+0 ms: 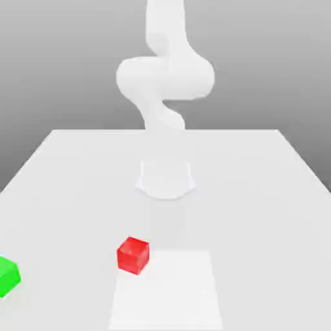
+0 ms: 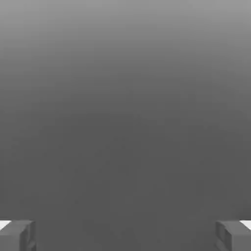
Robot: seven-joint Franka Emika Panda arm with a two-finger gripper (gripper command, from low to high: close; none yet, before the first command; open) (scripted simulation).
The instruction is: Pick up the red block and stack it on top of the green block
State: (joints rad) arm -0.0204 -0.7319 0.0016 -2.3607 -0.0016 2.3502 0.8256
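The red block sits on the white table, toward the front and a little to the exterior view's left. The green block rests at the far left edge of that view, partly cut off by the frame. The two blocks are well apart. In the hand view, my gripper is open; its two grey fingertips stand far apart with nothing between them, in front of a plain grey background. Neither block appears between the fingers.
The white arm's base stands mid-table, and its links rise out of the top of the frame. A pale rectangular patch lies at the front, with the red block at its back left corner; I cannot tell what it is.
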